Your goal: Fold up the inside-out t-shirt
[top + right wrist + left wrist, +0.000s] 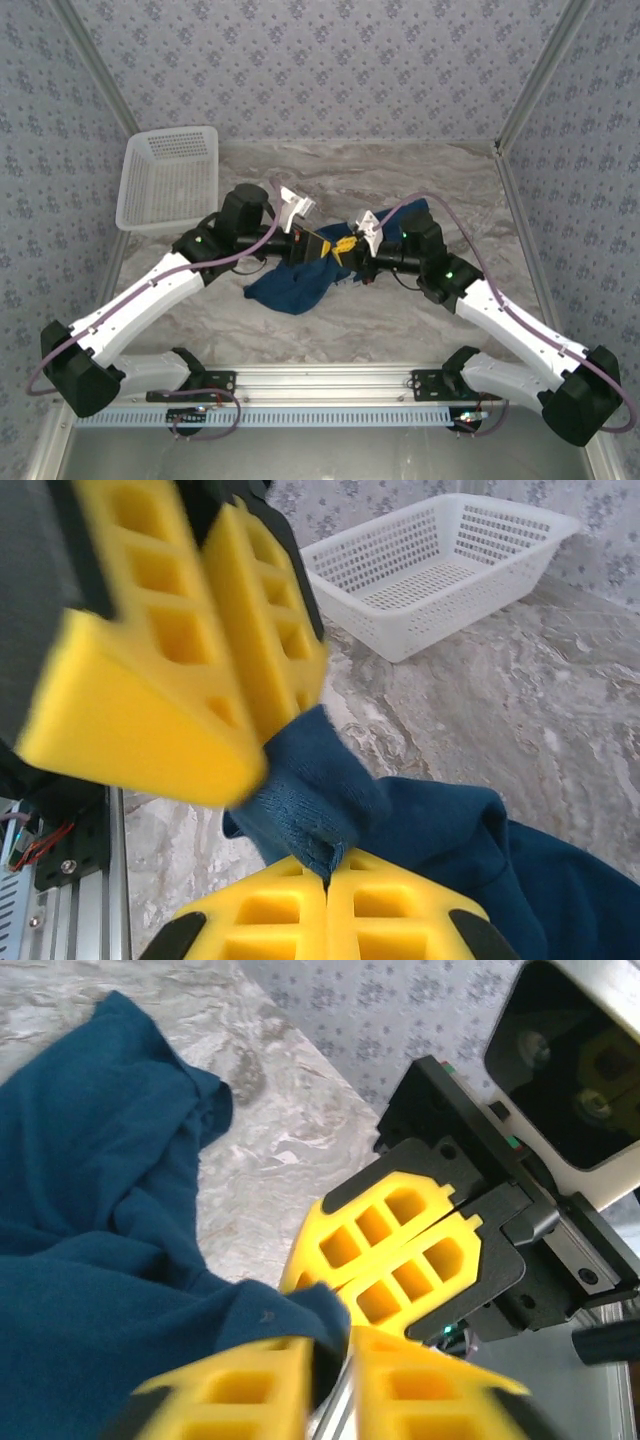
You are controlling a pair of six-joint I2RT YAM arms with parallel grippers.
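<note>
While my right tool point(326, 875) pinches a fold of the inside-out t-shirt point(430, 830) heaped on the desk point(520, 710) beneath it and the left tool point(330, 1360), tip to tip, sits slightly parted with grip I cannot judge, I'd clamp left firmly before drawing apart slowly.

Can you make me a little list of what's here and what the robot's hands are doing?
shirt: dark blue, crumpled in a heap mid-table
left tool: fingers a little apart, shirt cloth between them
right tool: shut on an edge of the shirt, tip to tip with the left tool
basket: white lattice, far left, apart from the shirt
table: grey marble look
folding: not done yet
</note>
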